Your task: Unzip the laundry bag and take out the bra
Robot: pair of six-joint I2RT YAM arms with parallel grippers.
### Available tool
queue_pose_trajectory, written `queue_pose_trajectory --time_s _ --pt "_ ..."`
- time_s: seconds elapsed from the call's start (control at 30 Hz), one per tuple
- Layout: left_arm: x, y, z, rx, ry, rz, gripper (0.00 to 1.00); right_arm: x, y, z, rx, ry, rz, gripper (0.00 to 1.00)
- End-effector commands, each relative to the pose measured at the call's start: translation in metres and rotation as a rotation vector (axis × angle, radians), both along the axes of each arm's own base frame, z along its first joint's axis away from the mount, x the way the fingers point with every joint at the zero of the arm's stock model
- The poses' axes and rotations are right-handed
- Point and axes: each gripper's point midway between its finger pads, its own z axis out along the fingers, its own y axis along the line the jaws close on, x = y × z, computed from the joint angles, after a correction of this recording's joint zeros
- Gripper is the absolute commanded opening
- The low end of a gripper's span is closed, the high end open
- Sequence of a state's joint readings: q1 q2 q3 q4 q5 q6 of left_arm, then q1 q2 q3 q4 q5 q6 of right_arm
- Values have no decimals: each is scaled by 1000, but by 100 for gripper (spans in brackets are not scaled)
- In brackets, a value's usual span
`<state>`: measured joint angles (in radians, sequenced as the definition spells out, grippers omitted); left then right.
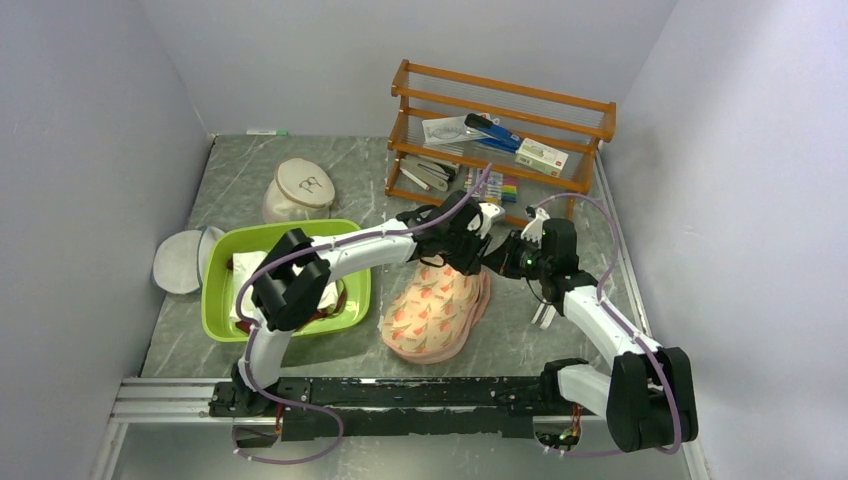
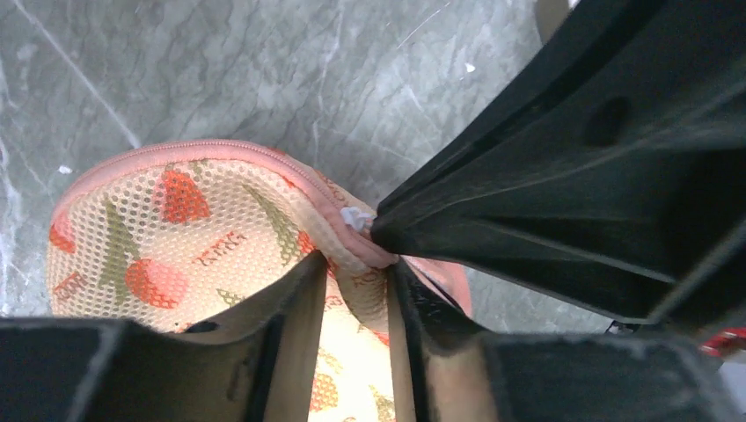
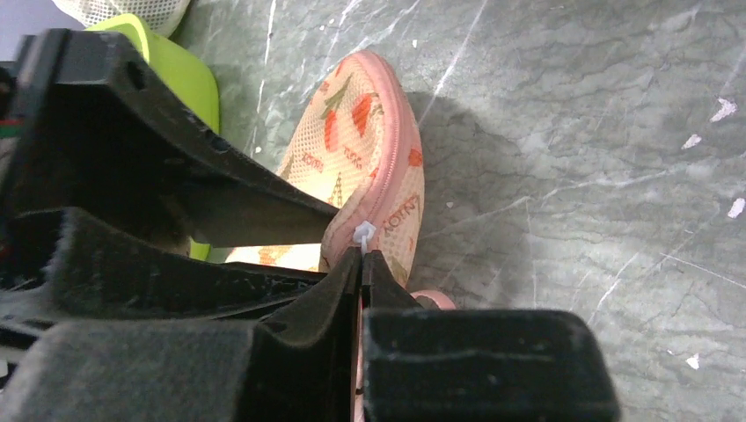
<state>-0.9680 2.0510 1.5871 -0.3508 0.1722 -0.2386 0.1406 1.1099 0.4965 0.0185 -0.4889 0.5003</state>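
Laundry bag (image 1: 437, 310) flat on the surface (image 1: 240, 170); both arms reach over its far end, right fingers (image 3: 362, 264) pinching the zipper tab (image 3: 363, 234), left fingers (image 2: 303, 303) spread astride the rim.

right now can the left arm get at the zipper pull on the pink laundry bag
Probably yes. The left gripper already straddles the laundry bag rim beside the white zipper pull, but the right gripper is shut on that pull, crowding the spot.

The laundry bag (image 1: 437, 313) is a flat, two-lobed pouch of peach-pink mesh with red-orange prints. It lies mid-desk, its pink rim zipper (image 3: 393, 171) closed where visible, far end lifted.
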Motion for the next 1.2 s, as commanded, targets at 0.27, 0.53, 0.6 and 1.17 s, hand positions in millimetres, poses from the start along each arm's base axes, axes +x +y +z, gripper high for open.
queue_pose_trajectory --time_s 0.27,0.53,0.6,1.17 --pt "-19 6 40 -24 -60 -156 7 19 -12 -3 -48 8 -74 0" --pt "-51 8 86 -88 -251 -349 7 32 -12 -6 -71 7 -65 0" --pt "-54 7 95 -106 -263 -374 7 35 -11 -5 -65 -3 -58 0" --pt "-41 1 43 -63 -108 -148 58 41 -5 27 -22 -51 -55 0"
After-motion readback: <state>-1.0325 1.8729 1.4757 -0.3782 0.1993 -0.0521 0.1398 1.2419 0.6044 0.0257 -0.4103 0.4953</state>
